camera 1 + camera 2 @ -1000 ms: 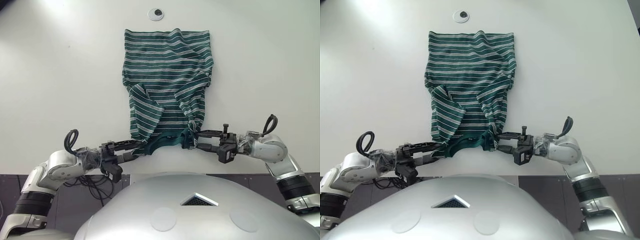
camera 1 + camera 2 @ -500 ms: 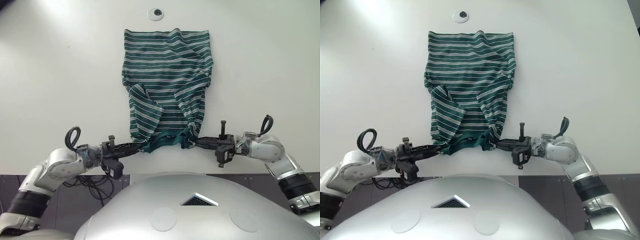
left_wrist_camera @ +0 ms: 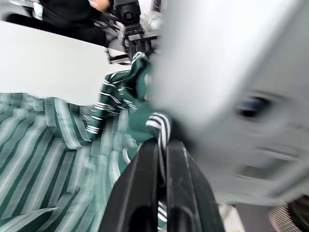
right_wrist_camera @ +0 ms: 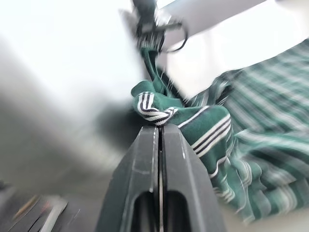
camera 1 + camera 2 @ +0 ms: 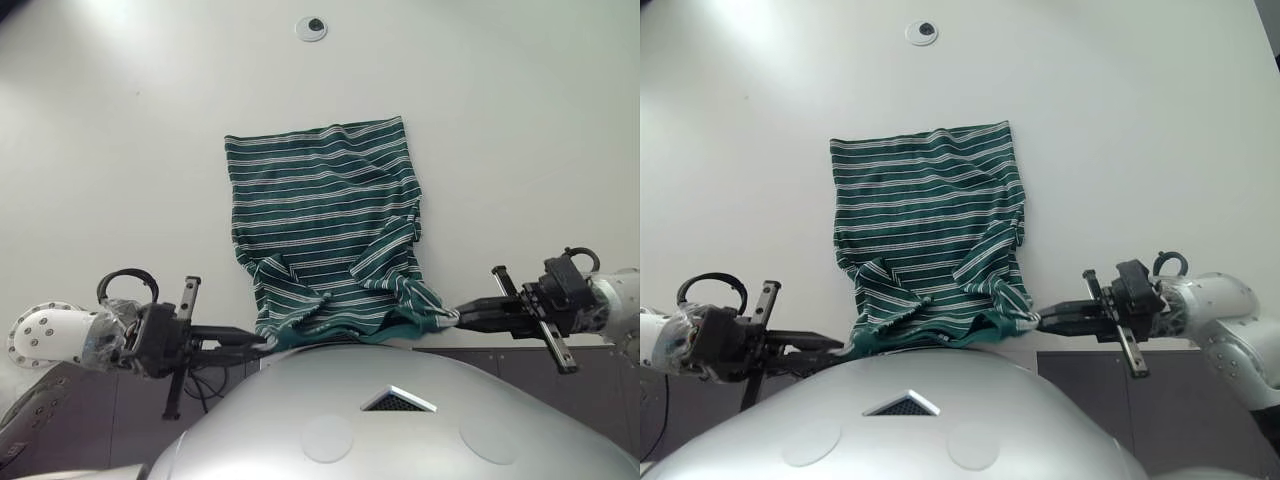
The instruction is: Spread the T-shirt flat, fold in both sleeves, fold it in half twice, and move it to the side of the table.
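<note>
Where left gripper and right gripper pinch it, the striped T-shirt bunches.

Round white disc, dark centre

left end effector: black fingers pressed together on a bunched, striped edge of the T-shirt. Green cloth with white stripes lies rumpled, spreading from the pinch toward 9 o'clock over the white tabletop. At 12 o'clock, straight ahead, the right end effector holds another bunch of the same edge, with a ridge of cloth running between the two.
</note>
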Available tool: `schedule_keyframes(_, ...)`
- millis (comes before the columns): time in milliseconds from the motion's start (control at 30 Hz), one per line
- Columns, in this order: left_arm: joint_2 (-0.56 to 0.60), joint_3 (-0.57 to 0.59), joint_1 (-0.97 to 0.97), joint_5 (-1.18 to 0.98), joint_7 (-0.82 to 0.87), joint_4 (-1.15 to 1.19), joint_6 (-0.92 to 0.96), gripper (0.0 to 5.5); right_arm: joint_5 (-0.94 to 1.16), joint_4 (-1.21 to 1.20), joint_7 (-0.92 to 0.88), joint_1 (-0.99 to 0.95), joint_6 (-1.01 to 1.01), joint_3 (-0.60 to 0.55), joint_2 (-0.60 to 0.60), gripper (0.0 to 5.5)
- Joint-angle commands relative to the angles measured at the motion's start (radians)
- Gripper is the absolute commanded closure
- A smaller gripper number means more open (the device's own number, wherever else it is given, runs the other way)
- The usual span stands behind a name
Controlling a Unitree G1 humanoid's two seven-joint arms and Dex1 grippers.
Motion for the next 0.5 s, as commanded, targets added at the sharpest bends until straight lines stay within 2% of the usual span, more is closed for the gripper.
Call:
schedule_keyframes(33,-0.175,-0.005,-0.235,0.124,0.185,0.130,0.085,5.49,-0.020,0.036,-0.233,-0.199,0.127,0.012,0.168,5.50)
schedule_keyframes(100,-0.256,-0.021,-0.357,0.212,0.265,0.188,0.118,5.49,-0.021,0.094,-0.339,-0.310,0.193,0.010,0.259,5.50)
schedule_keyframes(233,-0.366,-0.085,-0.577,0.423,0.350,0.332,0.160,5.49,-0.149,0.239,-0.469,-0.484,0.242,0.032,0.401,5.50)
schedule_keyframes(500,-0.542,-0.181,-0.872,0.708,0.411,0.708,0.146,5.49,-0.402,0.597,-0.541,-0.733,0.244,0.068,0.591,5.50)
